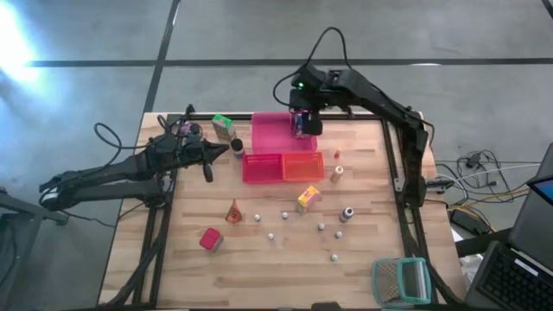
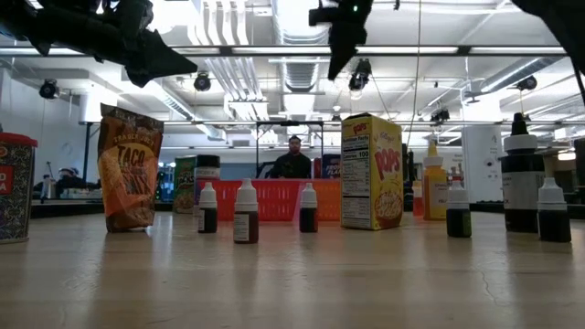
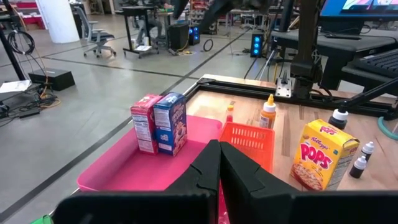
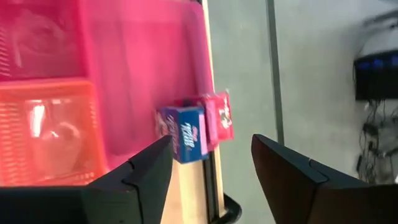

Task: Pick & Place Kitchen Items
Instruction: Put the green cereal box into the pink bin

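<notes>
A blue carton [image 4: 186, 134] and a pink carton [image 4: 219, 119] stand side by side on the pink tray [image 4: 143, 74], close to its far edge; the left wrist view also shows the blue carton [image 3: 170, 122] and the pink carton [image 3: 144, 121]. My right gripper [image 4: 211, 168] hangs open high above them, slanting down, with nothing between its fingers. It also shows in the high view as my right gripper [image 1: 304, 111]. My left gripper [image 3: 219, 169] is shut and empty, held level at the table's left, pointing at the tray. A yellow Pops box [image 1: 308, 199] stands mid-table.
A pink basket [image 1: 262, 168] and an orange basket [image 1: 302, 165] sit in front of the tray. A green carton [image 1: 222, 123], a taco bag [image 1: 233, 212], a red can [image 1: 210, 239] and several small bottles [image 1: 346, 212] are scattered about. A teal-framed mesh thing [image 1: 400, 281] lies near right.
</notes>
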